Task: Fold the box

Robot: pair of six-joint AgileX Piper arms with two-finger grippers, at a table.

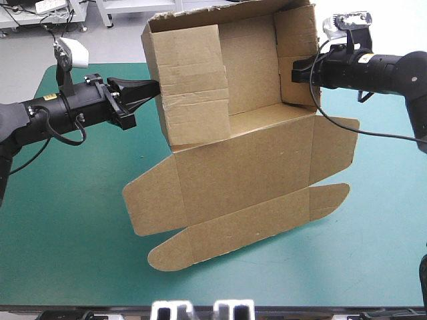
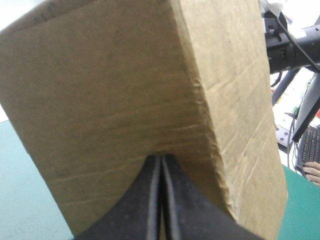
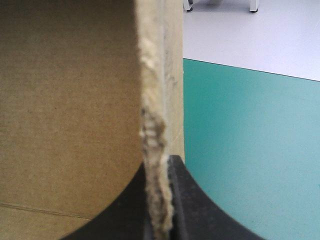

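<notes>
We see the box (image 1: pixel 247 167) in the middle of the high view, on the teal-green cover (image 1: pixel 67 233). Its tray part fills the upper middle of the frame with the walls raised and the opening turned toward the camera. The lid (image 1: pixel 243 230) spreads flat toward the lower middle, with rounded flaps at both of its ends.

The left gripper (image 1: pixel 155 87) comes in from the left of the frame and meets the box's left wall (image 1: pixel 193 87). In its own wrist view we find the left gripper (image 2: pixel 161 157) with its black fingers pressed together into one point. The tips touch the outer brown face of the box (image 2: pixel 125 90).

The right gripper (image 1: pixel 295 70) reaches in from the upper right of the frame to the right wall (image 1: pixel 297 40). In the right wrist view, the right gripper (image 3: pixel 159 165) pinches that wall. The rough cut edge of the box (image 3: pixel 70 100) runs between the two fingers, and the cover (image 3: pixel 250 150) lies beside it.
</notes>
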